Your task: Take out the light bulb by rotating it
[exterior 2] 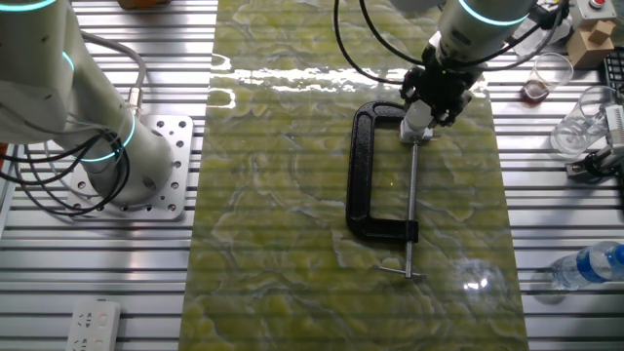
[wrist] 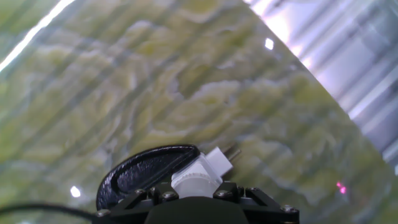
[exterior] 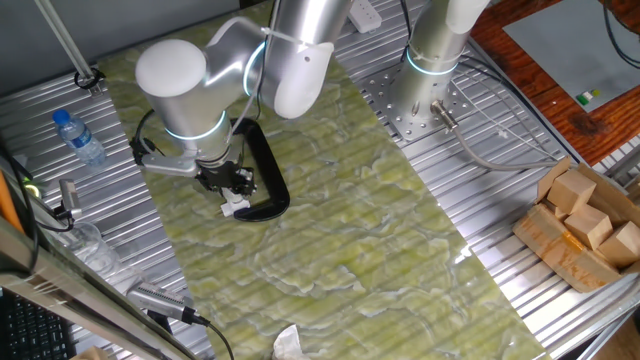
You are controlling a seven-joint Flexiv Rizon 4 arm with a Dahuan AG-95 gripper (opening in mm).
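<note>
A black C-shaped clamp [exterior 2: 363, 175] lies on the green marbled mat, its thin screw rod [exterior 2: 410, 205] pointing toward the mat's near edge. It holds a white boxy socket piece [exterior 2: 417, 128] at its upper end. My gripper [exterior 2: 430, 101] sits right over that end, also seen in the first fixed view [exterior: 232, 190]. In the hand view a small white rounded bulb [wrist: 195, 182] sits between my fingers, touching both, with the socket piece [wrist: 219, 160] and the clamp's jaw [wrist: 146, 171] just beyond. Only part of the bulb is hidden by the hand.
A second arm's base [exterior: 430, 90] stands at the mat's far side. A water bottle [exterior: 78, 137] lies on the metal table, a box of wooden blocks [exterior: 585, 225] sits at the right, and glass cups [exterior 2: 551, 73] stand near the gripper's side.
</note>
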